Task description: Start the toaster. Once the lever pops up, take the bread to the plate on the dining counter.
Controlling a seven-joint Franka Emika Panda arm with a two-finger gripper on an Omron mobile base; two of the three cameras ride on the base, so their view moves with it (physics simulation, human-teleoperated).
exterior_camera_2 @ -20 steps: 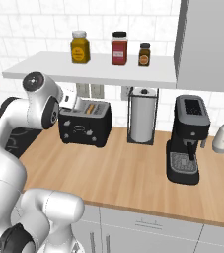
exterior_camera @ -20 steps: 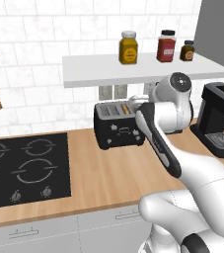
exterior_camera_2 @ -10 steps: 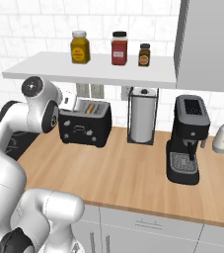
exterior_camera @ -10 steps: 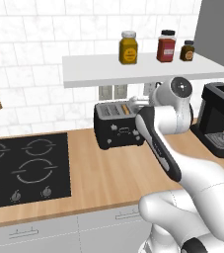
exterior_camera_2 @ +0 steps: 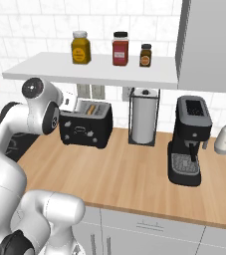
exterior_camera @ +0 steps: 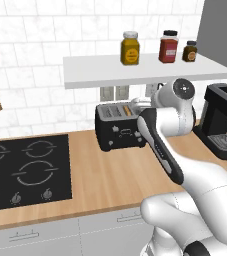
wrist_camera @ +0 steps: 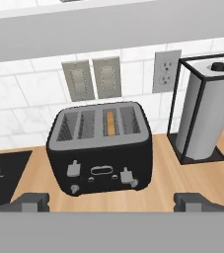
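The black toaster (wrist_camera: 101, 148) stands on the wood counter against the tiled wall, also seen as the toaster (exterior_camera: 120, 127) and the toaster (exterior_camera_2: 87, 124). A thin tan slice of bread (wrist_camera: 111, 122) sits upright in one of its right-hand slots, with only its top edge showing as the bread (exterior_camera: 127, 110). Two pale levers and small knobs are on the toaster's front. My gripper (wrist_camera: 112, 202) hovers in front of and above the toaster, open wide, with nothing between its fingertips (wrist_camera: 30, 200). The plate and the dining counter are out of view.
A paper towel roll in a black frame (wrist_camera: 205, 111) stands right of the toaster. A black coffee machine (exterior_camera_2: 190, 139) and a spray bottle (exterior_camera_2: 224, 137) are further right. The hob (exterior_camera: 22, 170) lies to the left. A shelf with jars (exterior_camera: 135, 67) hangs low overhead.
The arm's upper joints have shifted slightly down. The toaster and the bread have not moved.
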